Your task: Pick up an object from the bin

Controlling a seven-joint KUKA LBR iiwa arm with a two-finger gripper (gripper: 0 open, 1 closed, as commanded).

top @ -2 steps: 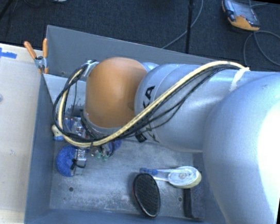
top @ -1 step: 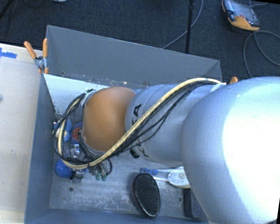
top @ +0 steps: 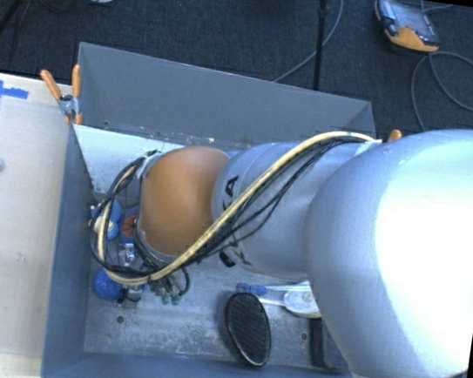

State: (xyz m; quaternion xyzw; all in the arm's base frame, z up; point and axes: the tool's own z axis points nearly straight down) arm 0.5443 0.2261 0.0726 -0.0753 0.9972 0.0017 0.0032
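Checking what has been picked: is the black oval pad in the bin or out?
In: the black oval pad lies on the floor of the bin, near its front wall.

A few dark letters (top: 228, 193) are seen on the silver arm (top: 302, 220), just beside its orange cover (top: 178, 197), but they are crossed by cables (top: 259, 187) and cannot be read. No other writing can be made out on the bin (top: 222, 107)
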